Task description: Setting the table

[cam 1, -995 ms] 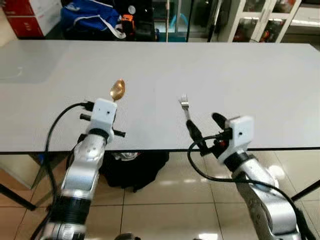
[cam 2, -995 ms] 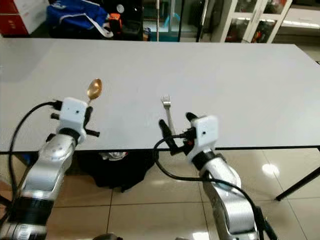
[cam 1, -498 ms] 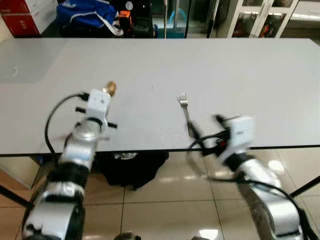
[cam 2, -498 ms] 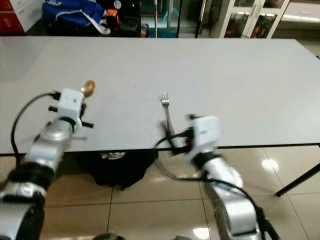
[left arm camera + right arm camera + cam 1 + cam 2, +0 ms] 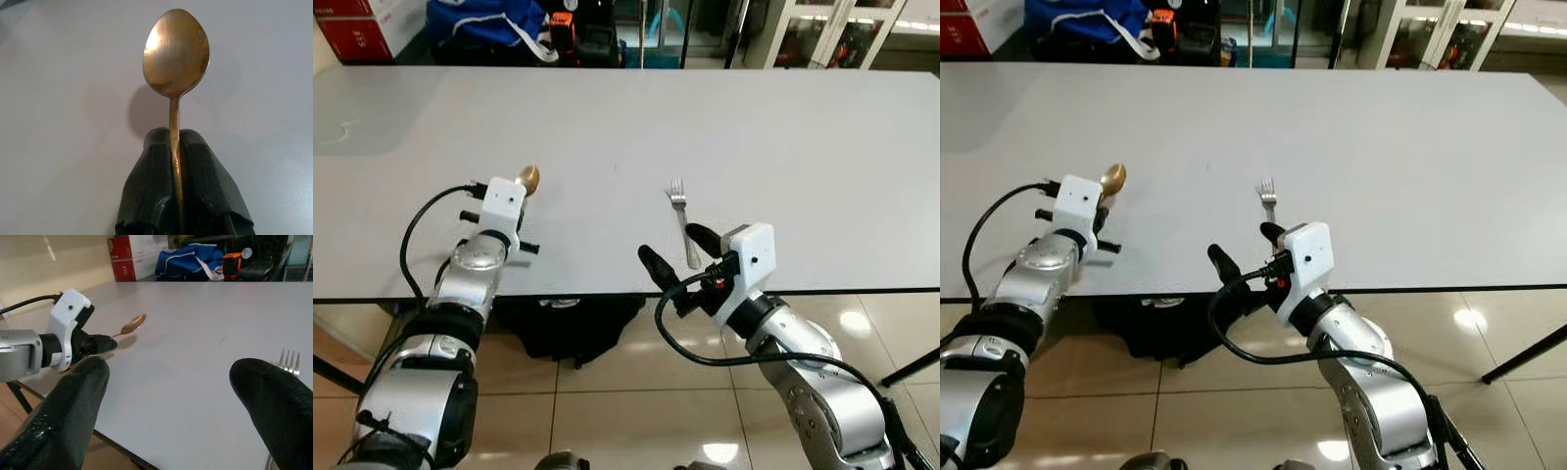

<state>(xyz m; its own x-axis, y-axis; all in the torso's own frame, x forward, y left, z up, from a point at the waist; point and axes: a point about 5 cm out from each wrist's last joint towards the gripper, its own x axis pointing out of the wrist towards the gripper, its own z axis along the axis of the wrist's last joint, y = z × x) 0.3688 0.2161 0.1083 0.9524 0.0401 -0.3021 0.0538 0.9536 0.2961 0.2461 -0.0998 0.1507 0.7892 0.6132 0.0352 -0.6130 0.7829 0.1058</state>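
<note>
You are looking down at a wide, pale grey table (image 5: 783,127). Your left gripper (image 5: 178,196) has its two black fingers pinched tight on the thin handle of a small gold-coloured metal spoon (image 5: 176,54), whose bowl sticks out past the fingertips, over the table near its front edge. Your right gripper (image 5: 680,253) is spread wide and holds nothing, its fingers at the table's front edge. A silver metal fork (image 5: 683,217) lies flat on the table just beside the right gripper's farther finger, tines pointing away from you.
</note>
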